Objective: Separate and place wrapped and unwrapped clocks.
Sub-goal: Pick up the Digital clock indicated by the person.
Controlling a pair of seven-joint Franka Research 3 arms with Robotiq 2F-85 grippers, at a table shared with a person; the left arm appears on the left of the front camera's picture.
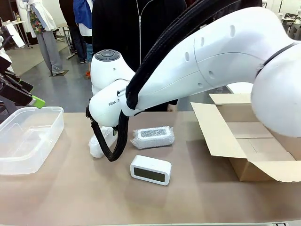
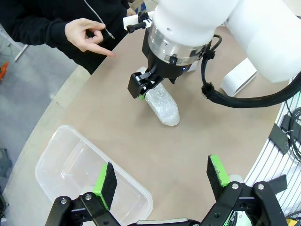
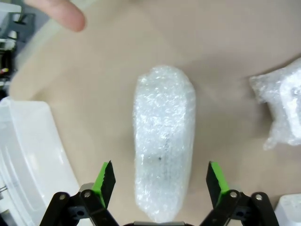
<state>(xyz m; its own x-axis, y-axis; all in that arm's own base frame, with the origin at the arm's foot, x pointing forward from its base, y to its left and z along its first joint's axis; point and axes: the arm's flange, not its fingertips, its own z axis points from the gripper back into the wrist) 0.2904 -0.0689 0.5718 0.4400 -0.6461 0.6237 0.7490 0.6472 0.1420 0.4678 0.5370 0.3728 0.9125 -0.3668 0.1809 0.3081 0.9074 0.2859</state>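
My released right gripper (image 3: 160, 172) is hovering over a bubble-wrapped clock (image 3: 164, 136) beside the plastic tub (image 3: 28, 155). No clock appears sorted yet.

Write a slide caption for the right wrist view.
Open right claw poised above a bubble-wrapped bundle on the table, a second wrapped bundle and a clear bin at opposite sides.

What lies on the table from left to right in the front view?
clear plastic bin → left bubble-wrapped bundle → middle bubble-wrapped bundle → cardboard box
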